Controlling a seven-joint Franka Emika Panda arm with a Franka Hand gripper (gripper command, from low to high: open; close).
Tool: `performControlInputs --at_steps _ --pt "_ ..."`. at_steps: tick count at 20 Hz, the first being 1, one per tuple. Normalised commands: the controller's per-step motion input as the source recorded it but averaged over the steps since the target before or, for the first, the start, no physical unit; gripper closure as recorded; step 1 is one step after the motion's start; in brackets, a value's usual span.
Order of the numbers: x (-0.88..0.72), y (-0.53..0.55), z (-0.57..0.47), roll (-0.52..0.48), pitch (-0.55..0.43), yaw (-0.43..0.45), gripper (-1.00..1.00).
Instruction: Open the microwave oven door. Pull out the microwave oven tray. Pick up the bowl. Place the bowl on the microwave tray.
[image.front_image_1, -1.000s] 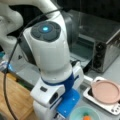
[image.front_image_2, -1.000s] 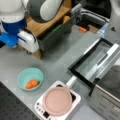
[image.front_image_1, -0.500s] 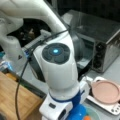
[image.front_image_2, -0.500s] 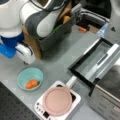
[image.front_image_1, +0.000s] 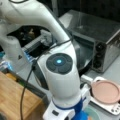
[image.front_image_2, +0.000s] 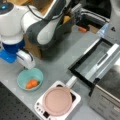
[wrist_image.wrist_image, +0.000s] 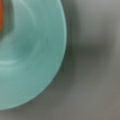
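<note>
Teal bowl (image.front_image_2: 30, 79): gripper (image.front_image_2: 26, 65) now closer.

Robot lab bench, Panda arm (image.front_image_2: 47, 27), toaster-style oven (image.front_image_1: 100, 42), grey tabletop (image.front_image_2: 57, 60)

One bowl (image.front_image_2: 30, 78), one frying pan (image.front_image_2: 58, 101), one oven (image.front_image_1: 100, 40)

Both front views are soft and blocky, evenly lit from above with no hard glare. The grey tabletop (image.front_image_2: 57, 65) carries a diffuse shadow beneath the white arm. In the wrist view, the light teal round bowl (wrist_image.wrist_image: 30, 55) is blurred, a dim shadow hugging its rim.
</note>
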Motion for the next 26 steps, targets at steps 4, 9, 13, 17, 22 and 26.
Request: performControlInputs --at_steps 4,9,13,17,22,26 --pt "0.16 -0.09 -0.15 0.176 -0.073 0.013 -1.00" --pt "0.13 -0.10 -0.11 0.210 -0.096 0.018 -1.00" --pt "0.10 -0.10 -0.14 0.239 -0.138 0.019 -1.00" --pt "0.03 -0.09 -0.15 0.274 -0.159 0.009 -1.00" --pt "-0.01 -0.10 -0.16 0.274 -0.165 0.025 -1.00" --pt "-0.04 -0.10 -0.15 0.260 -0.172 0.014 -1.00"
